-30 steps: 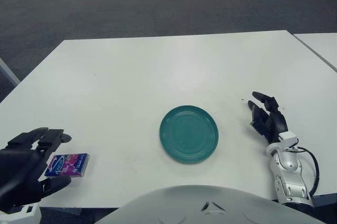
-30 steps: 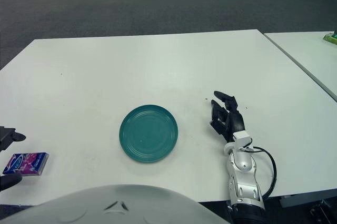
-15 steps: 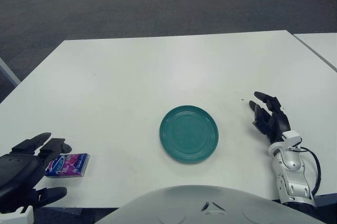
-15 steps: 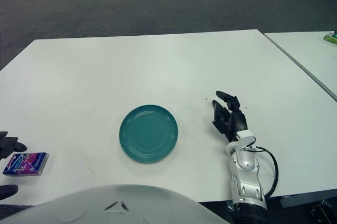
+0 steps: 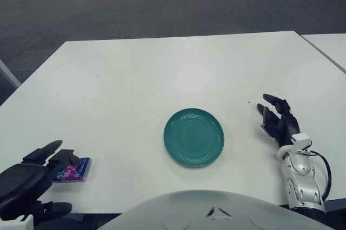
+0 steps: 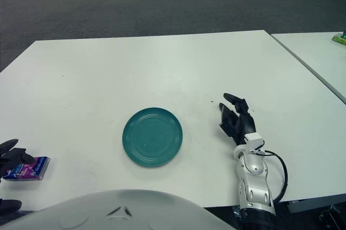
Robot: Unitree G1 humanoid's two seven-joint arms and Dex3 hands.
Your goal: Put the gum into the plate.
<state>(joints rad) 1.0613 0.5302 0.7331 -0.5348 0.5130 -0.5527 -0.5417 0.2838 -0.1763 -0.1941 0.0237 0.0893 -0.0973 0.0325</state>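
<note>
The left hand (image 5: 32,178), fingers (image 5: 64,159) open over the gum (image 5: 74,170) far left of the plate (image 5: 193,136), must close next; right hand (image 5: 279,122) open right of it

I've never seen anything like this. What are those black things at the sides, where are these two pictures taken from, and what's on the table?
Both pictures come from a two-eyed camera on a humanoid robot's head, looking down at a white table. The black shapes are its three-fingered hands. The left robot hand is at the near left corner, its fingers over a small purple gum pack; whether it grips it yet is unclear. The right robot hand shows to the right of the green plate, fingers spread, holding nothing. The plate has nothing on it.
</note>
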